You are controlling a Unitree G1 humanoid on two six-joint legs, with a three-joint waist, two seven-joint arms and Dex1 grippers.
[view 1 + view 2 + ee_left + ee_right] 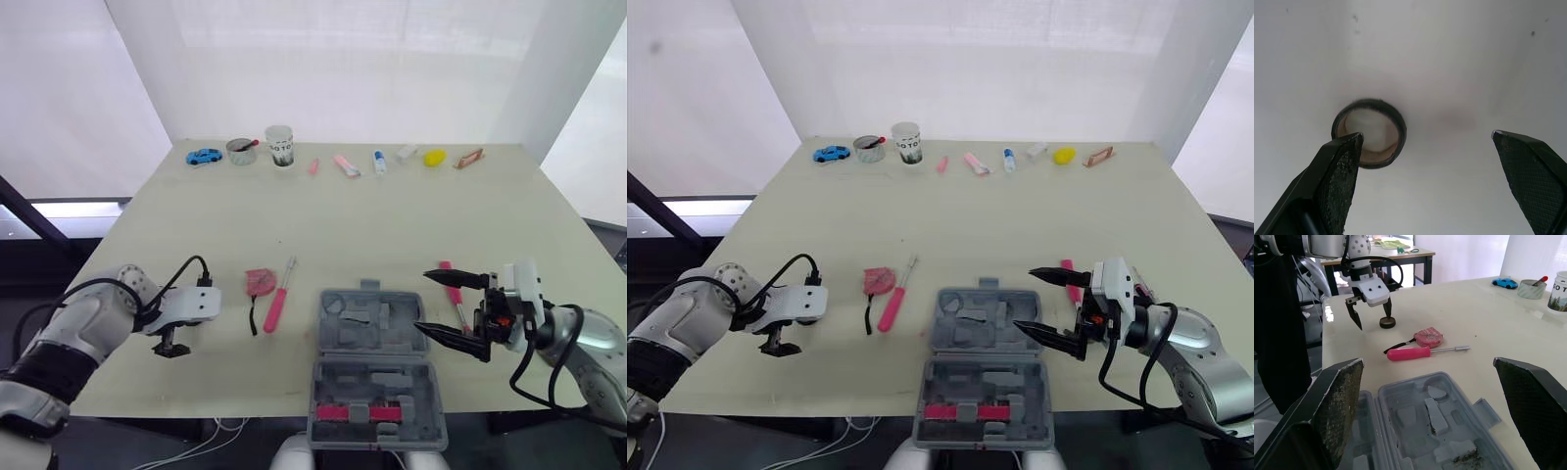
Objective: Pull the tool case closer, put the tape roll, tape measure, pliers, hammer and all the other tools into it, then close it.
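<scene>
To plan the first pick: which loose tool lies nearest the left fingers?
The black tape roll, just below the open left fingers; the pink tape measure and screwdriver lie farther off.

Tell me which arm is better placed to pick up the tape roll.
Left. The left gripper hangs open just over the tape roll; the right gripper is beside the case.

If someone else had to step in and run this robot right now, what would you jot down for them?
Left gripper: open, poised above the tape roll, not gripping it.
Right gripper: open, empty, beside the right side of the tool case.
The case lies open at the table's near edge, with a pink piece in its near half.
The tape measure and pink-handled screwdriver lie left of the case, and another pink tool lies to its right.
Left to do: load these tools, close the case.
</scene>
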